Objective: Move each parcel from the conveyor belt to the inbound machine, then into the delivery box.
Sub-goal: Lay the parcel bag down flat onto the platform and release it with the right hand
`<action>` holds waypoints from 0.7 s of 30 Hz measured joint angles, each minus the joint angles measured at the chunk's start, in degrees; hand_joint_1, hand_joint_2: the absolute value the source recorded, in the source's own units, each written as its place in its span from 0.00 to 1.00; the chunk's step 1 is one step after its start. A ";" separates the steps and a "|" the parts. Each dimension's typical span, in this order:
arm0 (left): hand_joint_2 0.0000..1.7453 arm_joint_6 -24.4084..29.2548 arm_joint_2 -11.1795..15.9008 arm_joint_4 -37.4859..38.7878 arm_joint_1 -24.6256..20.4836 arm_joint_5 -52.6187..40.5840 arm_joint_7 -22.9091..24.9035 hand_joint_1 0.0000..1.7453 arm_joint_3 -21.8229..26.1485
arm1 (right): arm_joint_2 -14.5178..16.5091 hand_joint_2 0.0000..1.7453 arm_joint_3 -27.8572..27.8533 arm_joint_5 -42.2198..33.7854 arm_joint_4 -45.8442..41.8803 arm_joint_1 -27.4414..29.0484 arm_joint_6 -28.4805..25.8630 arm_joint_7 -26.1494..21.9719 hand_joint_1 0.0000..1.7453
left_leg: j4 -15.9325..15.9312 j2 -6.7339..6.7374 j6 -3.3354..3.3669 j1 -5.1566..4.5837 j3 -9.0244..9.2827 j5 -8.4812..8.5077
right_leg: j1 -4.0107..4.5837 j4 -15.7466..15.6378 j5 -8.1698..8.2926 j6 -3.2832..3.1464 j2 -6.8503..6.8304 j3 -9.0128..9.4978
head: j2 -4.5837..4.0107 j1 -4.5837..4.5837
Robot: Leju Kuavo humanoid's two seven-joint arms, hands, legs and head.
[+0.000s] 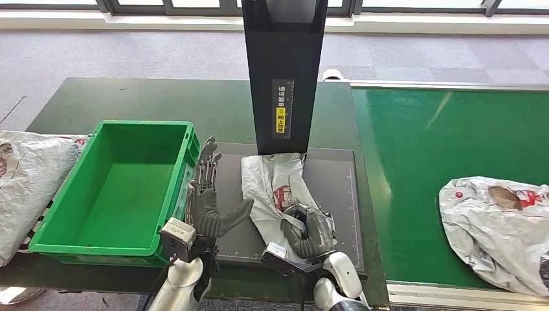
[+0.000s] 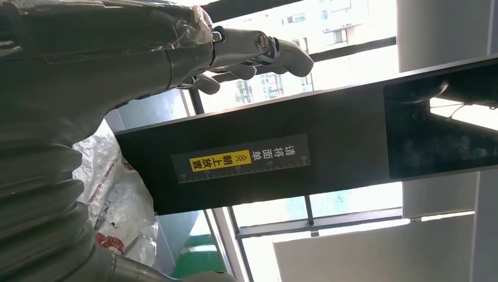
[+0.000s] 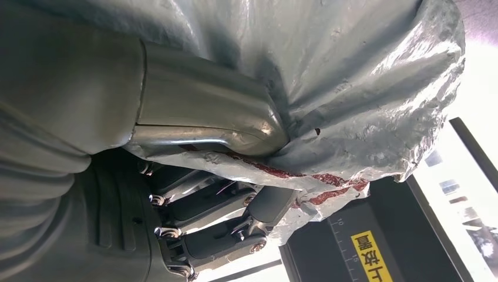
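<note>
A crumpled grey parcel [image 1: 275,184] lies on the dark scan plate [image 1: 336,188] of the inbound machine, under its black column [image 1: 283,71]. My right hand [image 1: 307,230] grips the parcel's near end; in the right wrist view the thumb and fingers [image 3: 235,229] pinch the grey plastic [image 3: 352,88]. My left hand [image 1: 207,201] stands open beside the parcel, fingers spread, between it and the green delivery box [image 1: 116,188]. The left wrist view has the same parcel [image 2: 117,200] beyond the hand [image 2: 88,70]. Another grey parcel [image 1: 498,223] lies on the green conveyor belt [image 1: 440,149].
The green box is empty and sits left of the scan plate. A further grey bag [image 1: 29,188] lies at the table's far left edge. The black column stands upright at the back of the plate. Grey carpet and windows lie beyond the table.
</note>
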 joint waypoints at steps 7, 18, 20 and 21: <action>1.00 0.04 0.00 0.00 0.00 0.00 0.01 0.00 0.00 | 0.00 1.00 0.15 -0.13 0.20 -0.06 -0.18 0.11 0.00 | 0.00 0.00 0.00 0.00 0.00 0.00 | 0.00 0.00 0.00 0.00 0.00 0.00 | 0.00 0.00; 1.00 1.27 0.13 -0.55 0.40 -0.53 0.00 0.00 0.04 | 0.01 1.00 0.14 -11.70 -3.30 0.13 -13.16 -5.73 0.00 | 0.02 0.00 0.00 0.00 0.00 0.00 | -0.02 0.00 0.01 0.00 -0.01 0.00 | 0.00 -0.02; 1.00 1.32 0.13 -0.53 0.40 -0.62 0.00 0.00 0.04 | 0.02 1.00 -0.10 -14.01 -7.24 1.12 -14.14 -7.08 0.00 | 0.02 0.00 0.01 0.00 -0.01 0.00 | -0.02 0.00 0.00 0.00 -0.01 -0.01 | 0.00 -0.02; 1.00 1.29 0.13 -0.50 0.39 -0.69 0.00 0.00 0.04 | 0.02 1.00 -0.15 -14.70 -9.32 1.66 -14.22 -7.28 0.00 | 0.02 0.00 0.01 0.00 -0.01 0.00 | -0.03 0.00 0.00 0.00 -0.01 -0.03 | 0.00 -0.02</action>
